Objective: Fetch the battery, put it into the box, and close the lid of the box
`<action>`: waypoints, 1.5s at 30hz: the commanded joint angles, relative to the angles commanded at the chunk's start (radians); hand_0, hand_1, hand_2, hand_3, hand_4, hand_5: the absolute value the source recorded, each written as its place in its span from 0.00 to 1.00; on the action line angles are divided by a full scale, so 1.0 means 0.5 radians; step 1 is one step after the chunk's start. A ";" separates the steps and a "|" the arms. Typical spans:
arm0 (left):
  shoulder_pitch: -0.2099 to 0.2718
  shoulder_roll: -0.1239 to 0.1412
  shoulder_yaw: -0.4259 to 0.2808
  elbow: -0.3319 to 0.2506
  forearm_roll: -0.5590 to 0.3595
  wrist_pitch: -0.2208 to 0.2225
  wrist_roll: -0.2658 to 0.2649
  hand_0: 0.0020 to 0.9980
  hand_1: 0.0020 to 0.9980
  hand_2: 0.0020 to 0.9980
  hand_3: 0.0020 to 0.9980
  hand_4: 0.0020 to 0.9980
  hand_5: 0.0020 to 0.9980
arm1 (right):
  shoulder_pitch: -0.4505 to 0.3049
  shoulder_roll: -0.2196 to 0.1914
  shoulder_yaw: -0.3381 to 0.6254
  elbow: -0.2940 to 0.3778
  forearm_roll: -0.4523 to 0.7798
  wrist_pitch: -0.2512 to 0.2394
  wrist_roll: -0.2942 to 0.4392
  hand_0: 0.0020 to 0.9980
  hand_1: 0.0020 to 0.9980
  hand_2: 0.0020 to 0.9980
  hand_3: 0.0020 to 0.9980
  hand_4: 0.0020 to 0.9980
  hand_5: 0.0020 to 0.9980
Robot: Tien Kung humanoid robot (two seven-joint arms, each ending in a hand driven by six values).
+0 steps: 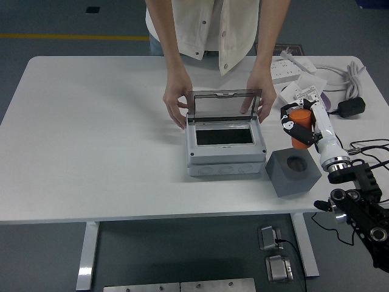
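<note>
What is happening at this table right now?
The right robot hand holds an orange battery in the air, above the gray holder, whose hole is empty. A person at the far side holds the box with a hand on each side; its lid stands open. The battery is not yet in the box. The left robot hand is not in view.
</note>
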 joint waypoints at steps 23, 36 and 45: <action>-0.004 0.025 -0.002 0.000 -0.018 0.001 0.004 0.47 0.59 0.55 0.54 0.36 0.00 | 0.565 -0.156 -0.588 0.027 -1.333 0.508 -0.789 0.10 0.20 0.26 0.24 0.00 0.00; -0.005 0.034 -0.010 0.000 -0.012 0.000 0.012 0.47 0.59 0.55 0.54 0.36 0.00 | 0.759 -0.074 -0.894 0.061 -1.314 0.541 -0.805 0.09 0.20 0.25 0.23 0.00 0.00; -0.011 0.037 -0.017 0.000 0.000 -0.001 0.019 0.47 0.59 0.55 0.54 0.36 0.00 | 0.852 0.051 -1.013 -0.023 -1.247 0.506 -0.764 0.08 0.20 0.25 0.23 0.00 0.00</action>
